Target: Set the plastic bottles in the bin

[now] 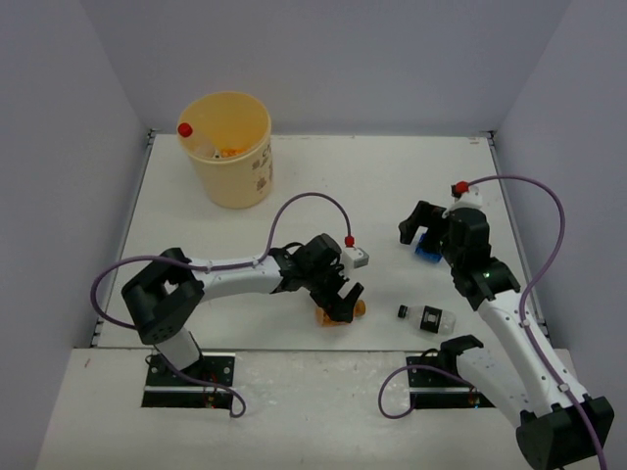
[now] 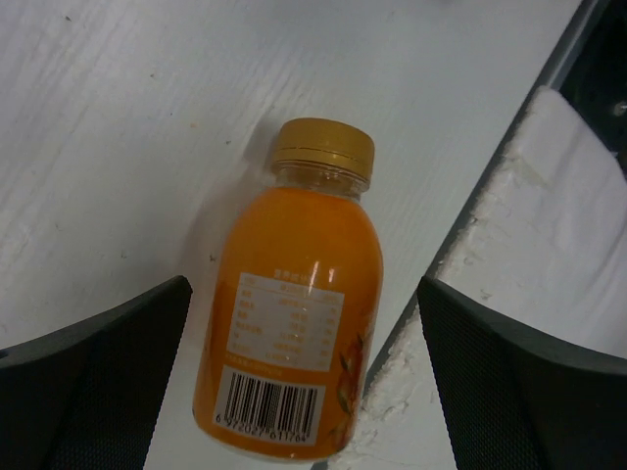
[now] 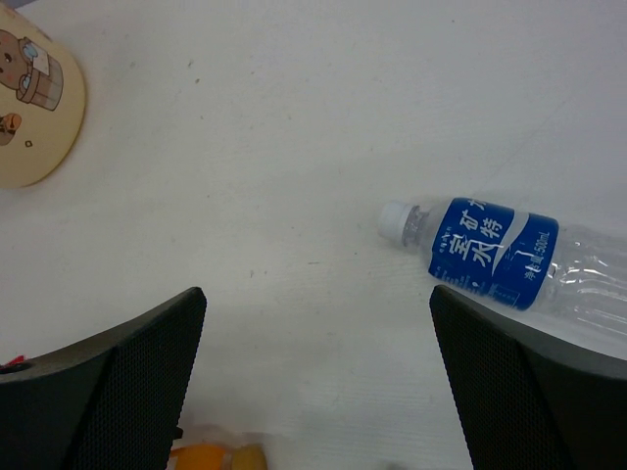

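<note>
An orange bottle [image 2: 294, 333] with a brown cap lies on the table between the open fingers [image 2: 98, 382] of my left gripper [image 2: 304, 392], untouched by either; in the top view the gripper [image 1: 341, 300] stands over the bottle [image 1: 338, 314]. My right gripper [image 3: 318, 382] is open and empty; a clear bottle with a blue label [image 3: 500, 255] lies just beyond its right finger. In the top view this gripper [image 1: 421, 233] covers most of that bottle [image 1: 428, 249]. A clear bottle with a black label [image 1: 428, 316] lies near the right arm. The pale-yellow bin [image 1: 235, 181] stands far left, holding a red-capped bottle [image 1: 188, 134].
A white foam strip [image 2: 529, 245] runs along the table's near edge, right beside the orange bottle. Grey walls close in the table on three sides. Purple cables loop over both arms. The bin's printed side [image 3: 34, 98] shows in the right wrist view.
</note>
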You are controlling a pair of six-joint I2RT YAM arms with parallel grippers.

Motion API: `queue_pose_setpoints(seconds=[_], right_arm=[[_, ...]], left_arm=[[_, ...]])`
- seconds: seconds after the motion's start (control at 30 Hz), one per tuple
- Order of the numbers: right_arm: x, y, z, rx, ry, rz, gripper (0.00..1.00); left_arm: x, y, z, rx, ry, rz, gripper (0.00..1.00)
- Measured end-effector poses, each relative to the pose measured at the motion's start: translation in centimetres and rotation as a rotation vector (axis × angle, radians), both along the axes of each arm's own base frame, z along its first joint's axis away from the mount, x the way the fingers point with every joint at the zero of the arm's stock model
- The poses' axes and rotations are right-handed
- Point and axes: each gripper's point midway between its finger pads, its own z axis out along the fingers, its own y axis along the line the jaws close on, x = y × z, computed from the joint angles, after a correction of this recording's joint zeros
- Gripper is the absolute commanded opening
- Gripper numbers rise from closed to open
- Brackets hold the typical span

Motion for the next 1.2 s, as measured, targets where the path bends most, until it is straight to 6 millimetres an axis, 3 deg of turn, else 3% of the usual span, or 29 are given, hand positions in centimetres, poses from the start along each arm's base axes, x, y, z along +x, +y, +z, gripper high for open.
queue_pose_setpoints(seconds=[0.1, 0.13, 0.17, 0.23, 0.4, 0.47, 0.57, 0.67, 0.77, 0.9, 1.03, 1.2], right_arm=[[-0.2, -0.2, 0.0, -0.007, 0.0, -0.003, 0.99], [-0.2, -0.2, 0.0, -0.007, -0.001, -0.004, 0.99], [-0.2, -0.2, 0.0, -0.008, -0.002, -0.005, 0.99], [-0.2, -0.4, 0.1, -0.013, -0.004, -0.012, 0.99], [-0.3, -0.6, -0.2, -0.019, 0.004, -0.02, 0.99], [-0.3, -0.6, -0.2, -0.02, 0.004, -0.022, 0.99], [-0.3, -0.7, -0.2, -0.021, 0.004, -0.024, 0.99], [-0.3, -0.8, -0.3, -0.025, 0.004, -0.031, 0.99], [-0.3, -1.1, -0.4, -0.034, 0.005, -0.048, 0.99], [-0.2, -1.6, -0.5, -0.046, 0.004, -0.069, 0.99], [-0.1, -1.9, -0.6, -0.058, 0.006, -0.086, 0.99], [0.0, -2.4, -0.5, -0.072, -0.002, -0.107, 0.99]], left_arm=[[-0.3, 0.4, -2.2, 0.084, 0.007, 0.006, 0.95], [-0.1, 0.3, -2.3, 0.092, 0.002, 0.01, 0.86], [0.1, 0.1, -2.1, 0.092, -0.007, 0.014, 0.69], [0.3, 0.0, -2.3, 0.102, -0.011, 0.025, 0.48], [0.9, 0.2, -2.5, 0.132, -0.033, 0.058, 0.06], [1.2, 0.3, -2.4, 0.147, -0.048, 0.069, 0.0], [2.2, 0.7, -2.2, 0.182, -0.085, 0.105, 0.0], [4.4, 1.2, -0.8, 0.227, -0.16, 0.187, 0.0], [7.9, 1.2, 2.4, 0.226, -0.235, 0.29, 0.0], [16.0, 2.9, 10.4, 0.112, -0.365, 0.521, 0.05], [23.5, 8.5, 19.0, 0.023, -0.516, 0.797, 0.04], [30.0, 16.0, 28.5, -0.054, -0.695, 1.082, 0.08]])
